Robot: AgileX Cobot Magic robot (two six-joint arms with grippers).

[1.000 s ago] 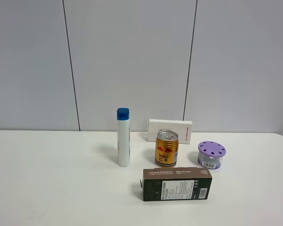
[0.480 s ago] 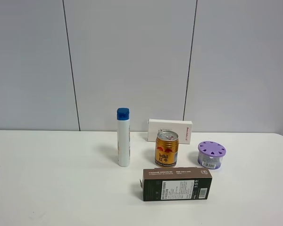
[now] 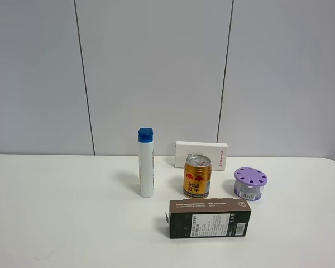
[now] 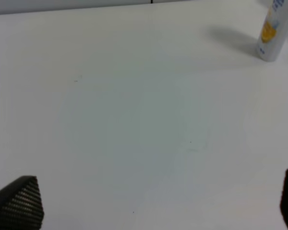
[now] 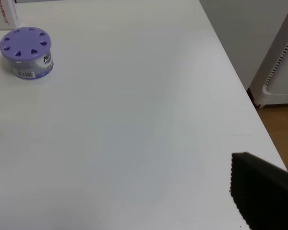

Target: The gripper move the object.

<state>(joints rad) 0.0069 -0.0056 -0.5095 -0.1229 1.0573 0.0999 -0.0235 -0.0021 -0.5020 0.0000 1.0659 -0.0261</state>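
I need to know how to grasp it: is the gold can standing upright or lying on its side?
Upright. The gold can stands on its base on the table, silver top facing up, logo reading level.

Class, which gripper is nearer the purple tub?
Right, probably: the right gripper has the tub ahead in its wrist view; the left gripper sees only the bottle, well left of it.

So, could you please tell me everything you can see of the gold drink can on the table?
The gold drink can looks like metal, with a silver top and pull tab, a red bulls logo and red Chinese characters on its side. It stands upright on the white table, unopened as far as can be seen. It sits between the blue-capped white bottle and the purple-lidded container, in front of the white box and behind the dark carton. No gripper touches it.
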